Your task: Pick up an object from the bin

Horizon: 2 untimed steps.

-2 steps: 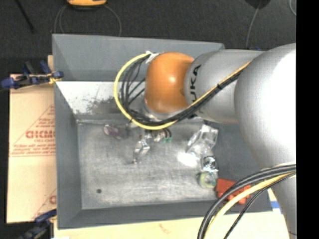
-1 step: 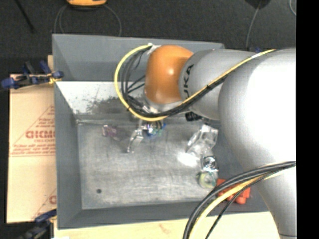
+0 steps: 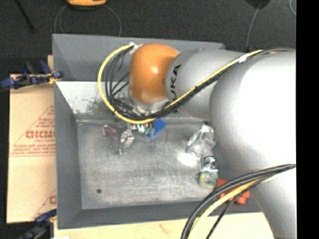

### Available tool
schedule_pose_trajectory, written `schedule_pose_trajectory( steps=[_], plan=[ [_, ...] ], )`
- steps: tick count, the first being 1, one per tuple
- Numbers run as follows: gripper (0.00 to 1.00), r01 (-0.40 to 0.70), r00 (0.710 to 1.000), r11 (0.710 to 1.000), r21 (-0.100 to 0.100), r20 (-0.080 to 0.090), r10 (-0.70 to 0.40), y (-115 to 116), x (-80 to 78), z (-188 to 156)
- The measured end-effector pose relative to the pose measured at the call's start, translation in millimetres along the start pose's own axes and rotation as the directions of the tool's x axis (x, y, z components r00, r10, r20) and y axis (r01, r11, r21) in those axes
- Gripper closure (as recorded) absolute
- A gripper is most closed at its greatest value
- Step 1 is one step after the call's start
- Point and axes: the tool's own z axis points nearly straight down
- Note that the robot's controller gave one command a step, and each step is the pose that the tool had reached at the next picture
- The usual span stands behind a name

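The gripper hangs low over the floor of the bin, left of the frame's centre. I cannot tell whether it is open or closed, and I see nothing in its hold. A small purplish thing lies just to its left, likely the nearest pick, and a blue piece lies just to its right. Crumpled clear plastic lies well apart, further right.

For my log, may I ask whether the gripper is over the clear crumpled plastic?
No, the gripper is left of the blue object; the clear crumpled plastic lies to its right.
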Motion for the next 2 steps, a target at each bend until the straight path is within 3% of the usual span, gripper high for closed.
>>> schedule_pose_trajectory(
  steps=[1, 2],
  plan=[
    [1.0, -0.003, 1.0, 1.0, -0.001, -0.001, 0.003, -1, 0.2, 0],
    [1.0, 0.05, 0.999, 0.999, 0.001, 0.006, -0.05, 4, 3.9, -151]
  ],
)
